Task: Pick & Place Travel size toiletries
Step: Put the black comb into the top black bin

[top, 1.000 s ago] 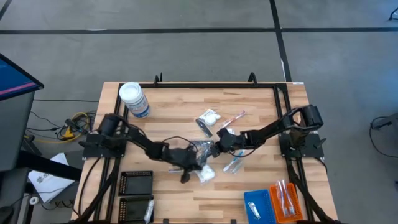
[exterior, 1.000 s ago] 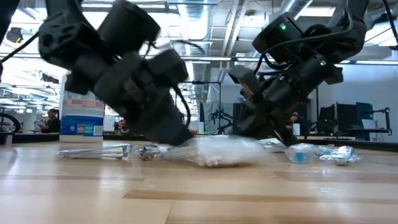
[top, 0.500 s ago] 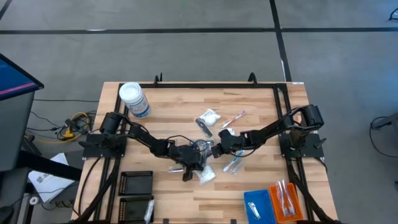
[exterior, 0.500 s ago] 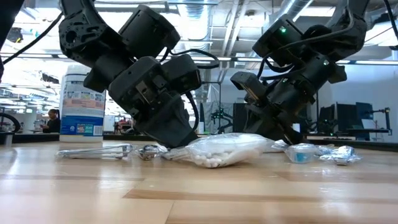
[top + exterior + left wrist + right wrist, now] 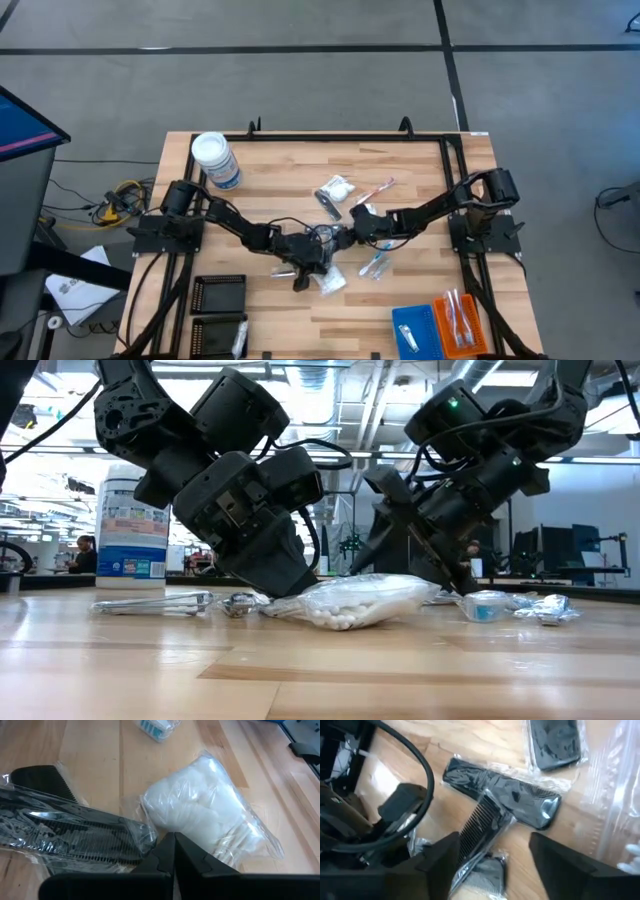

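Observation:
My left gripper is shut, low over the table's middle. Its tips sit where a clear bag of white cotton pieces meets a black comb in clear wrap. My right gripper stands open just above several wrapped black combs, close to the left gripper. Both the bag and the combs lie flat on the wood. A white sachet, a dark stick, a red-pink toothbrush and a blue toothbrush lie around them. My left gripper's shut fingertips slant down from the table's left. They touch crinkled clear plastic at the comb wrap's end, beside the cotton bag. Whether any plastic is pinched between them, I cannot tell. Bag and comb both lie on the table.
A white-lidded round jar stands at the far left. Black trays sit at the near left. A blue tray and an orange tray sit at the near right. Silvery sachets lie to the right.
My right gripper has opened in the last half second, staying in place over the combs. My left gripper has tipped a little and come to rest against the cotton bag, then kept still.

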